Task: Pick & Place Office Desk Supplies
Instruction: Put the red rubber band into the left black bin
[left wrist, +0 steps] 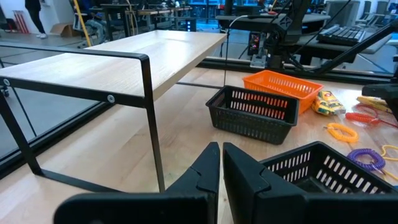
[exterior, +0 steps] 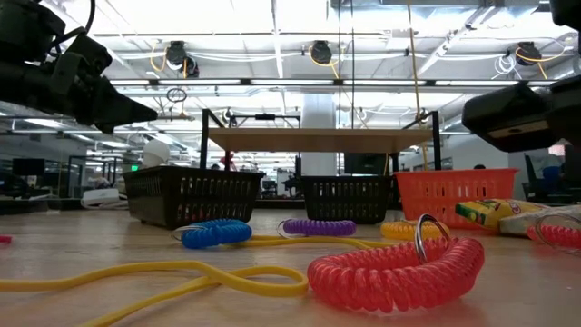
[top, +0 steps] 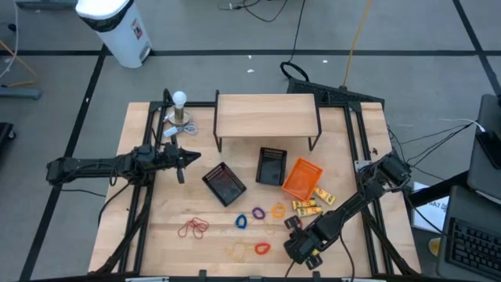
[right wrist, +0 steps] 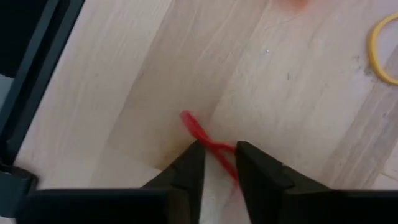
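A pale wooden table (top: 156,235) on a grey floor carries a low wooden shelf (top: 266,115) on black legs, with a white bin (top: 117,27) standing off the table's far corner. In the low view an open hall with ceiling lights stretches behind.

Across the near half of the table lie the supplies: a red coiled loop (exterior: 395,271), a blue coil (exterior: 215,233), a purple coil (exterior: 318,226), thin red rubber bands (top: 192,228) and yellow packets (top: 311,202) beside the orange tray (top: 301,178). 2 black mesh trays (top: 225,184) sit in front of the shelf.

The right gripper (right wrist: 217,163) is down at the table's near right corner, its jaws closing around a thin red rubber band (right wrist: 202,135) lying on the wood.

The left gripper (left wrist: 222,163) hangs above the table near the white light bulb on its lamp base, jaws clenched on nothing.
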Controlling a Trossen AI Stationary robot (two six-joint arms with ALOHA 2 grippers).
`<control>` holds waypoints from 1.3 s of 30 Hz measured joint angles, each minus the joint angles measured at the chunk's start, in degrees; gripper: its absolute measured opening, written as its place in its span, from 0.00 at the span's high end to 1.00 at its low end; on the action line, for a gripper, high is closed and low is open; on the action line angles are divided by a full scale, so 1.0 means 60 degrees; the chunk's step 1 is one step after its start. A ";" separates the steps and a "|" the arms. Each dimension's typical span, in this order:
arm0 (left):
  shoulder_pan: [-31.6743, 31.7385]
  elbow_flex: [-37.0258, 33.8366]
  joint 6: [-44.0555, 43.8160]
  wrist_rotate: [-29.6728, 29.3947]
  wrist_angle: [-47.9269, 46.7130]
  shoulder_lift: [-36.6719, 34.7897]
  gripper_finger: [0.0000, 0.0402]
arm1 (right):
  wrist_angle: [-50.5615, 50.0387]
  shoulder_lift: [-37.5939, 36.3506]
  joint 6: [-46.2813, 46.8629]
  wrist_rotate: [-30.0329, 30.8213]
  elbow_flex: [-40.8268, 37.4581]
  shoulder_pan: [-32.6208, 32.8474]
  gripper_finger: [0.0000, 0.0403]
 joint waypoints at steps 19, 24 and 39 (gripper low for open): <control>0.0003 0.0000 0.0000 -0.0006 0.0002 -0.0003 0.94 | 0.0742 -0.1984 -0.0082 0.1279 -0.0193 -0.0251 1.00; 0.0001 0.0000 0.0000 -0.0003 0.0003 0.0001 0.94 | 0.0826 -0.3055 -0.0399 0.1415 -0.0220 -0.0214 1.00; -0.0001 0.0000 0.0000 -0.0001 0.0004 -0.0002 0.94 | -0.0203 -0.2874 0.1468 0.0828 -0.0195 -0.0204 0.96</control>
